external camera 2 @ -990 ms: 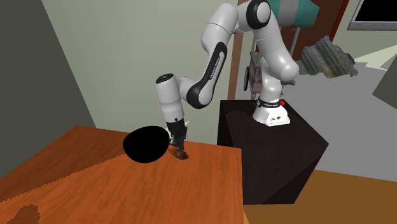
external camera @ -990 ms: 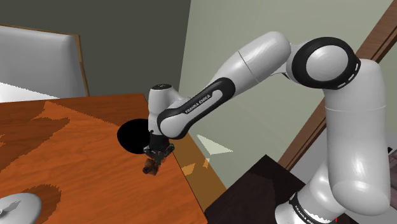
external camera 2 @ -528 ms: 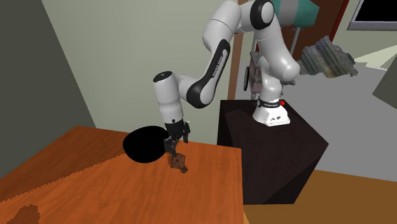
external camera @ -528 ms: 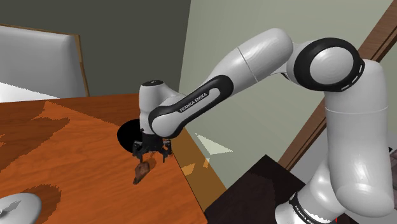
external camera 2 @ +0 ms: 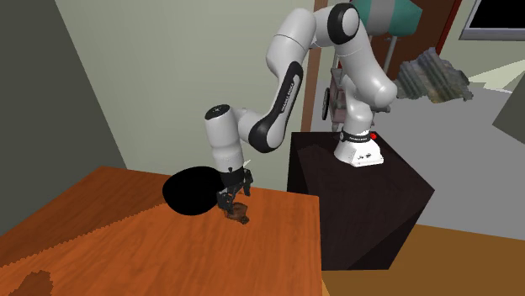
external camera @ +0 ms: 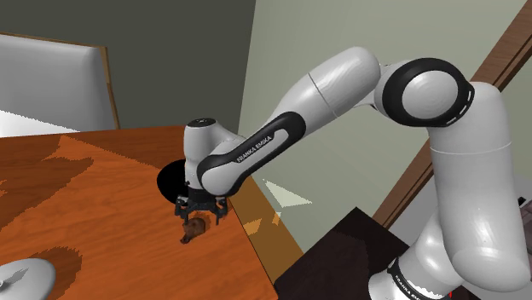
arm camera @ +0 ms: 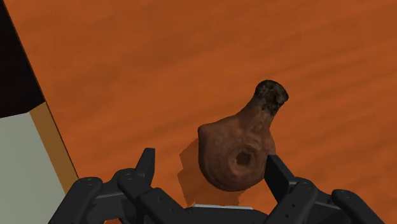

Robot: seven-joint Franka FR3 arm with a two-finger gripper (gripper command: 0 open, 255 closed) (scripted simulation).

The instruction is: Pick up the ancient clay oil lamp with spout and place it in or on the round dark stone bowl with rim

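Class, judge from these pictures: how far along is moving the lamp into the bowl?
Done: the open claw is lined up over the brown lamp. In hand: nothing gripped; the lamp lies on the table. Left: grasp, lift, set it in the black bowl.

The shoulder view is taken from beside and slightly behind the stand (external camera: 332, 256), looking down over the wooden table (external camera: 85, 204) from behind the pincer (external camera: 198, 215). The second exterior view is set farther off, across the table corner, facing back toward arm (external camera 2: 282, 63) and stand. The wrist view is held close above the tabletop, aimed down along the fingers (arm camera: 145, 167). The oil lamp (arm camera: 234, 153) under the pincer is shared by all 3 views; the black bowl (external camera 2: 193, 192) beside the pincer, by the 2 exterior views.
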